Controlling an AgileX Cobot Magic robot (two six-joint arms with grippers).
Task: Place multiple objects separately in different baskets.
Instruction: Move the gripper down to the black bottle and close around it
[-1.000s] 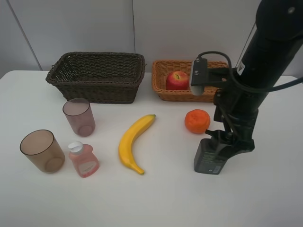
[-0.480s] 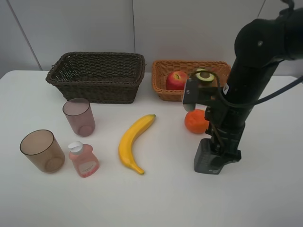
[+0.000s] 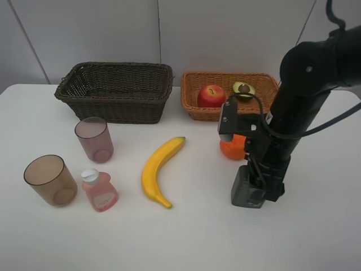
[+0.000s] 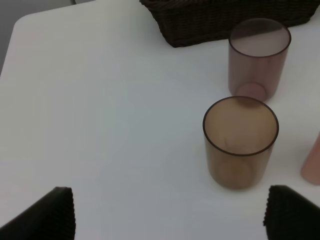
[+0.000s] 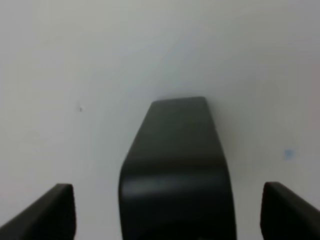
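Since the right gripper [image 5: 174, 206] has its jaws apart on both sides of the dark bottle [image 3: 241, 189] (five o'clock on the table [image 3: 316, 243]), a crooked squeeze might shove it into the tangerine [image 3: 230, 149] at its eleven o'clock. One each: banana [image 3: 158, 169], apple [image 3: 211, 95], tangerine, avocado half [image 3: 243, 89], pink bottle [image 3: 100, 192], dark bottle. Two cups: pinkish cup [image 3: 94, 139], brownish cup [image 3: 49, 179]. Two baskets: dark basket [image 3: 113, 107], tan basket [image 3: 203, 113].

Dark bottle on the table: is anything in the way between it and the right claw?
Nothing visible stands between them. In the right wrist view the right claw straddles the dark bottle, with a gap showing on each side.
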